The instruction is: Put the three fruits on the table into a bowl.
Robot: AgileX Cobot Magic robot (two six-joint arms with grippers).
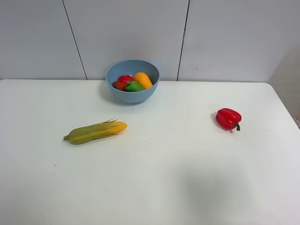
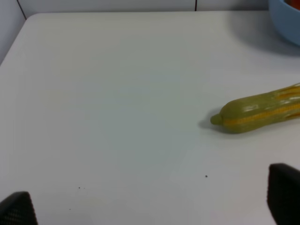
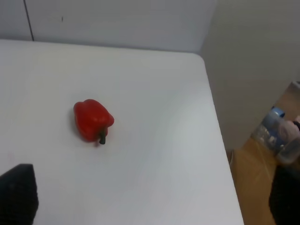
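The light-blue bowl point(image 1: 132, 80) stands at the back middle of the white table point(image 1: 154, 178). Inside it lie the red pomegranate-like fruit point(image 1: 122, 82), the orange-yellow mango point(image 1: 143, 79) and the green lime point(image 1: 134, 86). The bowl's edge point(image 2: 286, 21) shows in the left wrist view. Neither arm shows in the high view. My left gripper point(image 2: 150, 208) is open and empty above bare table, its fingertips point(image 2: 283, 192) far apart. My right gripper point(image 3: 150, 197) is open and empty, its fingertips point(image 3: 18, 192) far apart, well short of the pepper.
A yellow-green corn cob point(image 1: 95, 131) lies left of middle and shows in the left wrist view point(image 2: 258, 115). A red bell pepper point(image 1: 228, 118) lies at the right and shows in the right wrist view point(image 3: 93, 120). The table's right edge point(image 3: 220, 140) is well to the right of it.
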